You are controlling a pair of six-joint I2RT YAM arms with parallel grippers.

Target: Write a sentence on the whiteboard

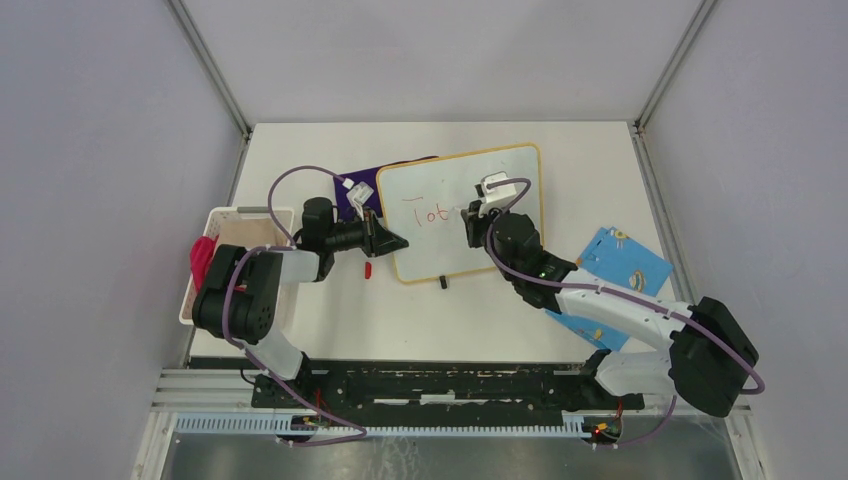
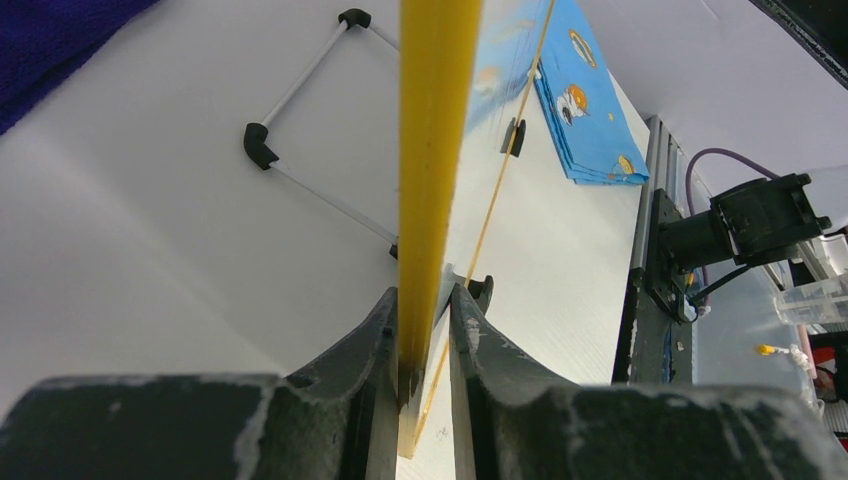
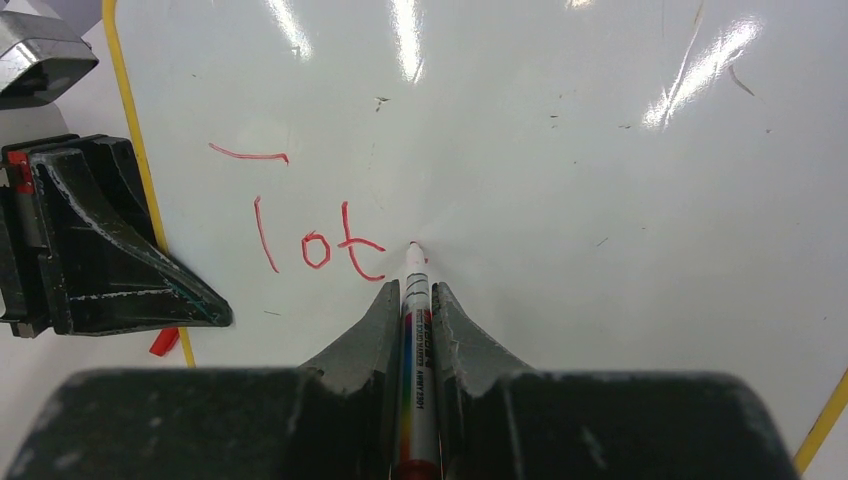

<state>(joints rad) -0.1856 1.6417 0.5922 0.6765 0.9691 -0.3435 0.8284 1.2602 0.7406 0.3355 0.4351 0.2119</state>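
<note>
The whiteboard (image 1: 440, 185), white with a thin yellow frame, lies tilted mid-table. Red letters of the sentence (image 1: 432, 213) read "Tot" near its left side; they show larger in the right wrist view (image 3: 315, 240). My left gripper (image 1: 395, 240) is shut on the board's left frame edge, seen as a yellow strip (image 2: 435, 150) between its jaws (image 2: 425, 298). My right gripper (image 1: 470, 222) hangs over the board's middle, shut on a white marker (image 3: 415, 330). The marker's tip touches the board (image 3: 600, 200) just right of the last letter, between that gripper's fingertips (image 3: 411, 290).
A white basket (image 1: 237, 215) holding something red (image 1: 203, 258) stands at the left edge. A purple cloth (image 1: 362, 190) lies behind the board's left corner, and a blue patterned cloth (image 1: 620, 265) lies to the right. A red cap (image 1: 368, 270) rests by the board's near-left corner.
</note>
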